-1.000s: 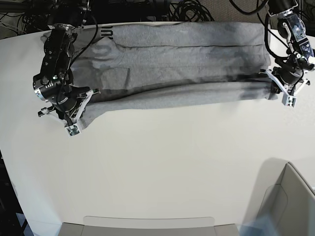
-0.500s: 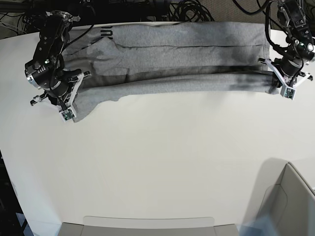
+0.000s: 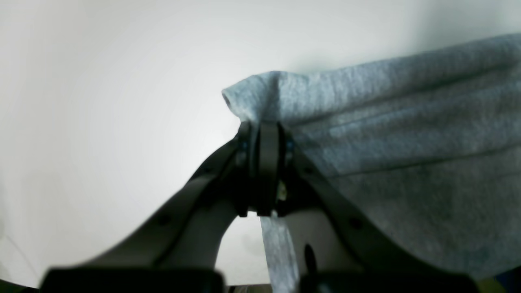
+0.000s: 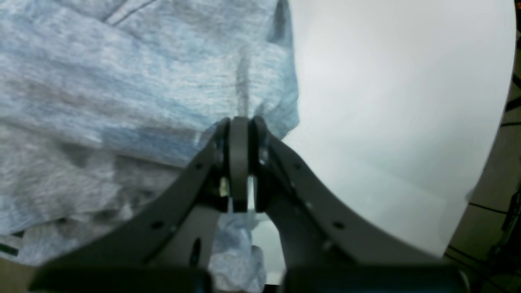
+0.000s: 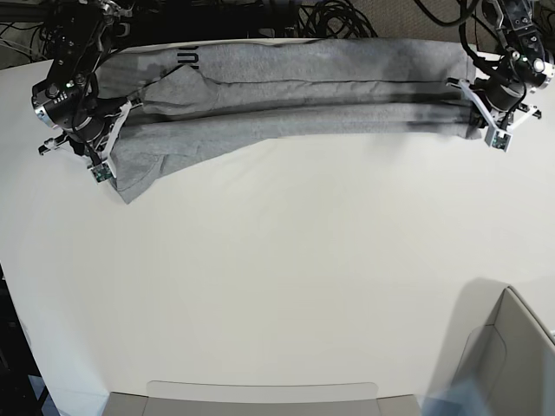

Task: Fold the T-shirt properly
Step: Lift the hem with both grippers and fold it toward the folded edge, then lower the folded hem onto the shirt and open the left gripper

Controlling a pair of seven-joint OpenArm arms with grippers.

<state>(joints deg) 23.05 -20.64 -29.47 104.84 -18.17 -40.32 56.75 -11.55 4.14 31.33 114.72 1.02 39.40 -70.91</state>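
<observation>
white table (image 5: 277,286) under grey t-shirt (image 5: 303,78), both arms' fingers (image 3: 260,138) clamped on its edge

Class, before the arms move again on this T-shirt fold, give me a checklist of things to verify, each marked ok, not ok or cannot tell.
1. Left end effector shut on the T-shirt: ok.
2. Right end effector shut on fabric: ok.
3. Long fold edge straight between the grips: not ok, it sags toward the right end effector's side.
4. Lettering tucked inside: not ok, partly showing.
5. Table ahead free: ok.
6. Layers pinched evenly: cannot tell.
</observation>
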